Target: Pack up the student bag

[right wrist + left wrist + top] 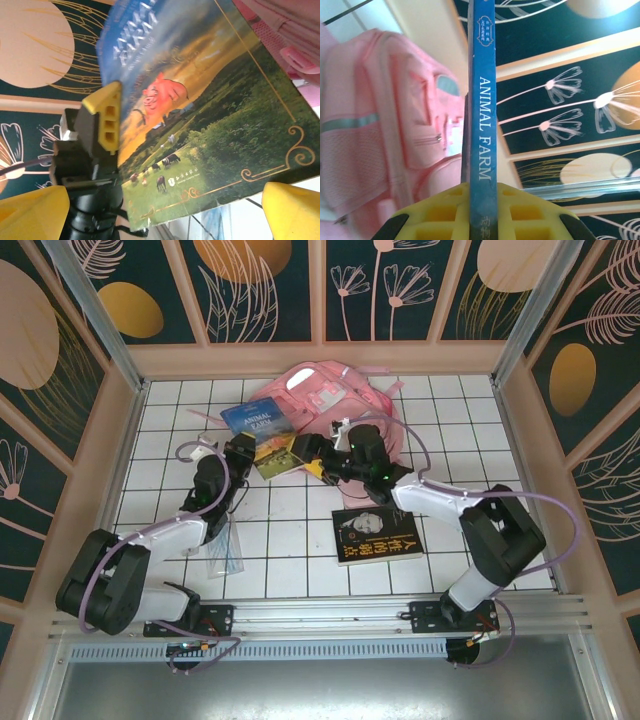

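The student bag (335, 400), a pink backpack with silver strips, lies at the back of the tiled table; it also appears as the bag (380, 145) and the bag (287, 22). My left gripper (243, 448) is shut on the Animal Farm book (265, 435), held off the table in front of the bag. Its blue spine (482, 115) stands clamped between the yellow fingers (445, 210) of the left gripper (482, 192). My right gripper (312, 460) is open at the book's right edge. In the right wrist view the open right gripper (165, 220) sits just below the cover (210, 115), touching nothing.
A black book (377, 535) lies flat on the table (300, 570) in front of the right arm. A clear plastic pouch (222, 555) lies by the left arm. Wooden walls (320, 358) enclose the tiled surface on three sides.
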Motion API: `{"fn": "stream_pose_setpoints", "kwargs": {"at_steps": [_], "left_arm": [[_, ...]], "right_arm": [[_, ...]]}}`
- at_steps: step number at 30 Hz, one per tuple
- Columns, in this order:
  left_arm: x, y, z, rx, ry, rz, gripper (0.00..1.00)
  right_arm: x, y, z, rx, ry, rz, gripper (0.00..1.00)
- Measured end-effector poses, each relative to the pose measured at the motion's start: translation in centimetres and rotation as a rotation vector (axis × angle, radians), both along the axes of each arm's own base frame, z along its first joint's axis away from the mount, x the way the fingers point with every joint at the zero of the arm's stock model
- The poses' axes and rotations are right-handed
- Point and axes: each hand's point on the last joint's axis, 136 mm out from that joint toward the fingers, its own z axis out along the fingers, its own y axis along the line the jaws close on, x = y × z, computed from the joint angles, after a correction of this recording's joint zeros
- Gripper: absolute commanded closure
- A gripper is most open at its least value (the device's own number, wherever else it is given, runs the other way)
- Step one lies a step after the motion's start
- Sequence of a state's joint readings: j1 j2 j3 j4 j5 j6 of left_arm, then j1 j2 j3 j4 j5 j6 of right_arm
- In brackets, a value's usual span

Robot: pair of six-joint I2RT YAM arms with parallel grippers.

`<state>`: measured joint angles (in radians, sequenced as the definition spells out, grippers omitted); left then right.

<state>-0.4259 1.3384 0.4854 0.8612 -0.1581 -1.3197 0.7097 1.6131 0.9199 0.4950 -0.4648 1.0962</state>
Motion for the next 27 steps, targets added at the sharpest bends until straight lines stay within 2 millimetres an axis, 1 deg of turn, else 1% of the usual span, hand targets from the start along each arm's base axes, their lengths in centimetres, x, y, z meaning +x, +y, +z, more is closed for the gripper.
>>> {"fn": "stream_pose_setpoints", "kwargs": {"at_steps": [4, 7, 11, 12, 13, 14, 16, 17, 18, 20, 21, 22, 23, 24, 25, 26, 27], "left_arm": [[0.0, -0.1, 1.6, -0.03, -0.064, 0.034, 1.0], [0.0, -0.7, 2.2, -0.063, -0.095, 0.034, 1.0], [-0.1, -1.6, 2.3, -0.077, -0.112, 0.018, 1.0], [-0.1, -1.8, 2.2, -0.078, -0.111, 0.014, 1.0], [-0.1, -1.9, 2.1, -0.081, -0.108, 0.012, 1.0], [-0.1, -1.9, 2.0, -0.085, -0.105, 0.012, 1.0], [-0.1, -2.2, 1.8, -0.098, -0.098, 0.008, 1.0], [-0.1, -2.4, 1.6, -0.105, -0.093, 0.007, 1.0], [-0.1, -2.4, 1.6, -0.118, -0.092, 0.012, 1.0], [0.0, -2.3, 1.2, -0.132, -0.077, 0.025, 1.0], [0.1, -2.4, 0.8, -0.135, -0.067, 0.024, 0.91], [0.2, -2.5, 0.7, -0.139, -0.064, 0.022, 0.74], [0.3, -2.8, 0.8, -0.138, -0.065, 0.013, 0.5], [0.4, -3.3, 0.9, -0.135, -0.067, -0.007, 0.29], [0.3, -3.9, 1.0, -0.131, -0.067, -0.032, 0.18], [0.1, -4.7, 1.2, -0.121, -0.067, -0.065, 0.1], [0.2, -5.5, 1.4, -0.101, -0.063, -0.097, 0.09]], "right_arm": [[0.2, 1.2, -0.7, 0.051, 0.039, 0.013, 0.01], [0.2, 2.0, -1.3, 0.087, 0.068, 0.029, 0.01], [0.3, 2.6, -1.9, 0.119, 0.098, 0.039, 0.01], [0.4, 2.6, -1.8, 0.126, 0.098, 0.037, 0.05], [0.5, 2.6, -1.5, 0.138, 0.095, 0.035, 0.13], [0.6, 2.6, -1.0, 0.154, 0.085, 0.031, 0.25], [1.0, 2.5, -0.1, 0.183, 0.056, 0.02, 0.63], [1.3, 2.4, 0.3, 0.192, 0.045, 0.01, 0.87], [1.6, 2.2, 0.3, 0.195, 0.041, -0.001, 1.0], [1.9, 2.0, 0.8, 0.21, 0.025, -0.009, 1.0], [2.0, 1.8, 1.3, 0.218, 0.011, -0.009, 1.0], [2.1, 1.7, 1.4, 0.217, 0.005, -0.012, 1.0], [2.2, 1.5, 1.4, 0.215, 0.006, -0.015, 1.0], [2.6, 1.2, 1.4, 0.214, 0.004, -0.027, 1.0], [3.0, 0.8, 1.4, 0.212, 0.004, -0.039, 1.0], [3.6, 0.1, 1.2, 0.199, 0.006, -0.058, 1.0], [4.3, -0.8, 0.9, 0.18, 0.007, -0.082, 1.0]]}}
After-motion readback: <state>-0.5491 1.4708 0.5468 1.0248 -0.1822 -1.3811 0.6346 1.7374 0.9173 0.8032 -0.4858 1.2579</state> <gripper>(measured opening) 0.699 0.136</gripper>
